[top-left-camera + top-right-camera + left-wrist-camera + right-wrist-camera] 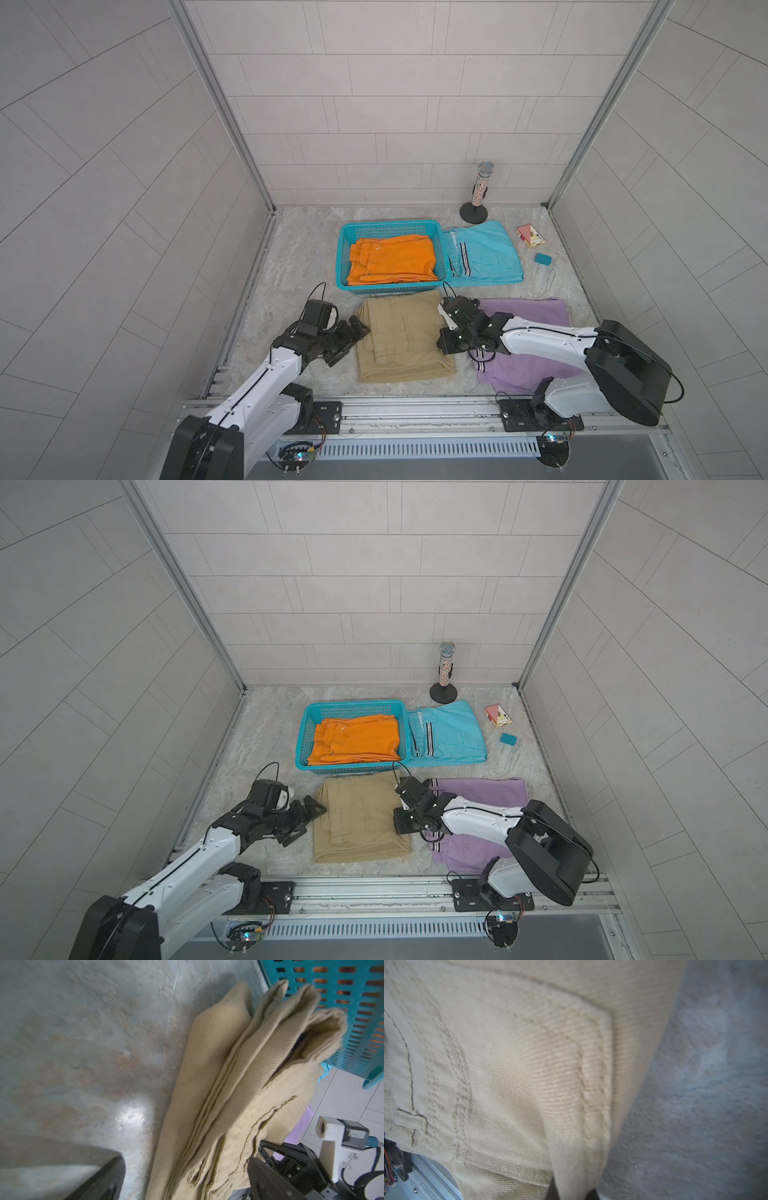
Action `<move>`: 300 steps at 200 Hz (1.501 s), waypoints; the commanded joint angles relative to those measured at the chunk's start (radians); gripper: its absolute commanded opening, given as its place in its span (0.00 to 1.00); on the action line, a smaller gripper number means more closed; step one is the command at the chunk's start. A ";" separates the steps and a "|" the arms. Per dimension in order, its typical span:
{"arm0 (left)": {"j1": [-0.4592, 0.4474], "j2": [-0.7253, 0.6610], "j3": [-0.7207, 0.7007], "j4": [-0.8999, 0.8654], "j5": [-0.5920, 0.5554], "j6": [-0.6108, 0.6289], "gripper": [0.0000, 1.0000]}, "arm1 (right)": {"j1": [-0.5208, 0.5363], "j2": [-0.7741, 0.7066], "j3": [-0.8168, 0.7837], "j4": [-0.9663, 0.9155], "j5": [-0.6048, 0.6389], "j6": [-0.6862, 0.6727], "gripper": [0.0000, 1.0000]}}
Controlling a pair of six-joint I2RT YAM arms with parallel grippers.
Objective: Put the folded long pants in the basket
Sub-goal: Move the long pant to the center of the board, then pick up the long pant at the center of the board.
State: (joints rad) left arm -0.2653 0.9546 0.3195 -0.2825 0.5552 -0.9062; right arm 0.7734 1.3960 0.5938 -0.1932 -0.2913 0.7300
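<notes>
Up front, right gripper [443,336] pinches the khaki pants [399,345] by their right edge; left gripper [349,341] gapes wide at their left.

Overhead stereo pair, close wrist views

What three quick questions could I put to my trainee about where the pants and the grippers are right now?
1. Which gripper pinches the khaki pants?
2. Which pants lie in the basket? A the lilac pants, B the orange pants, C the turquoise pants.
3. True or false: the left gripper is open.
Key: 1 the right gripper; 2 B; 3 true.
</notes>
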 commanded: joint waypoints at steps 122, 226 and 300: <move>-0.012 0.041 0.044 -0.020 0.032 0.074 0.00 | 0.058 -0.036 0.038 -0.052 0.026 -0.035 0.00; -0.005 -0.033 0.741 -0.522 0.018 0.263 0.00 | 0.103 -0.415 0.342 -0.329 0.174 -0.182 0.00; 0.042 0.405 1.190 -0.506 0.001 0.337 0.00 | -0.155 -0.101 0.703 -0.322 0.108 -0.264 0.00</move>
State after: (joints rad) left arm -0.2474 1.2606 1.4117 -0.8196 0.5724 -0.6121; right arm 0.6880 1.2198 1.2083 -0.5400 -0.1757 0.5045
